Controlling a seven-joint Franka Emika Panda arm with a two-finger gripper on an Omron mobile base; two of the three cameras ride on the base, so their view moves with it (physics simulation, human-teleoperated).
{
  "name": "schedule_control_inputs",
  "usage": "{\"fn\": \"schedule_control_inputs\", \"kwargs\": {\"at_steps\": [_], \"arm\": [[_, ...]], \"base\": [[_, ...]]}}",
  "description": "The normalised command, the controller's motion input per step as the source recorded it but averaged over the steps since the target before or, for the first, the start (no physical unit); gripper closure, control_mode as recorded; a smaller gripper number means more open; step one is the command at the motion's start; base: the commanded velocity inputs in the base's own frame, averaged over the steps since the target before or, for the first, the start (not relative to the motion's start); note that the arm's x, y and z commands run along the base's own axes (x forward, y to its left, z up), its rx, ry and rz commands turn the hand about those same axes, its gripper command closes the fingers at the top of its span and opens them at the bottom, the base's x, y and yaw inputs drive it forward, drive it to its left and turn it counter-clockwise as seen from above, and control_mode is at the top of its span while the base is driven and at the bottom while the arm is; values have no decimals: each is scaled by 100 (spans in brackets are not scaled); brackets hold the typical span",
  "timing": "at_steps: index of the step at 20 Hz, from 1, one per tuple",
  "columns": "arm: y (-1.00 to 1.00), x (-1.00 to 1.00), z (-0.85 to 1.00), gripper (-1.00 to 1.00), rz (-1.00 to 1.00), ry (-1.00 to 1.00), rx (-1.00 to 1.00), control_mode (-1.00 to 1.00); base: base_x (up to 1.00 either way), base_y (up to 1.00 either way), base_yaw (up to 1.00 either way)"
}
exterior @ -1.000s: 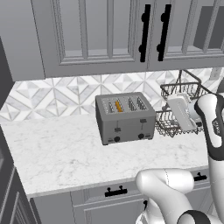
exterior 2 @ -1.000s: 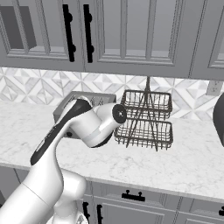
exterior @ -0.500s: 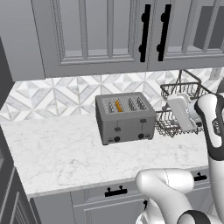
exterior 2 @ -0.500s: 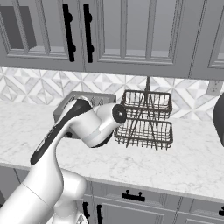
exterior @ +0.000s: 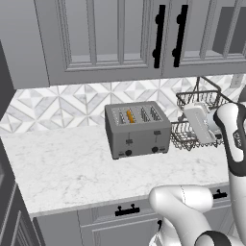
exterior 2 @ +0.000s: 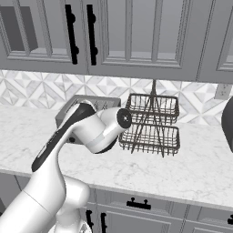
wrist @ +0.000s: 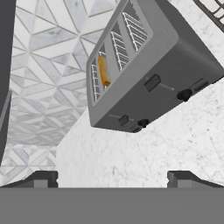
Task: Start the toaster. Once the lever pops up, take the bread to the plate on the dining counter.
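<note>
Orange-brown bread [exterior: 130, 116] sits in our toaster [exterior: 138, 129] by the bench's back edge, already toasting. Our hand [wrist: 112, 177] hovers wide and empty, facing the lever [wrist: 124, 120] as we wait for it to pop up.

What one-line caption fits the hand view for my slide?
Open gripper hangs above the marble counter, facing the grey toaster with a bread slice sitting in one slot.

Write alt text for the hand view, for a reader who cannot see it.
A boxy grey metal toaster sits tilted on a white marble counter, an orange-brown bread slice edge-on in one slot. The open gripper hangs short of it, touching nothing.
</note>
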Motion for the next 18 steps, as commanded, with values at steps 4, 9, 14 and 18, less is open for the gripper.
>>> {"fn": "schedule_control_inputs", "kwargs": {"at_steps": [4,9,14,18], "arm": [[0,0,0,-100,0,0,0,-100],[0,0,0,-100,0,0,0,-100],[0,0,0,-100,0,0,0,-100],[0,0,0,-100,0,0,0,-100]], "base": [[0,0,0],[0,0,0],[0,0,0],[0,0,0]]}}
